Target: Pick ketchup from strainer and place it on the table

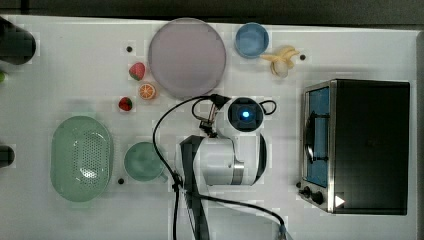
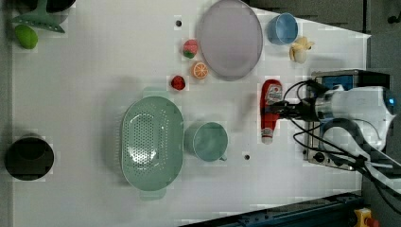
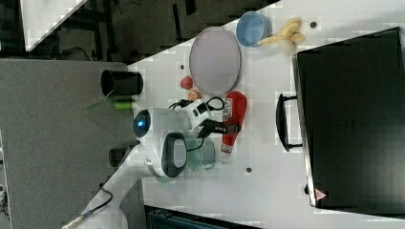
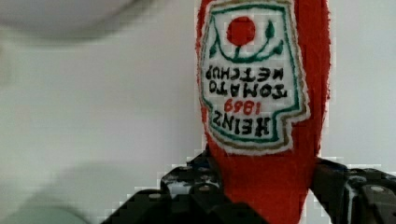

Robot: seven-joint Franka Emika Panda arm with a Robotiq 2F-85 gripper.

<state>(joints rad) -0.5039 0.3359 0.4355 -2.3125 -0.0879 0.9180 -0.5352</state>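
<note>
Claw (image 4: 266,196) clamps the ketchup (image 4: 264,93) at its narrower lower body, mid-frame in the left view; plush, light, squashy, so grip there.

In the left view I see the ketchup (image 2: 271,111) held above the worktop (image 2: 94,85), outside the strainer (image 2: 151,142). The cup (image 2: 208,141) sits between them, at the strainer's three o'clock. The plate (image 2: 230,38) lies at the ketchup's eleven o'clock.

The ketchup's (image 4: 261,93) cap end is visible below the end effector (image 4: 268,196); the arm (image 1: 235,150) covers the bottle in the top view.
</note>
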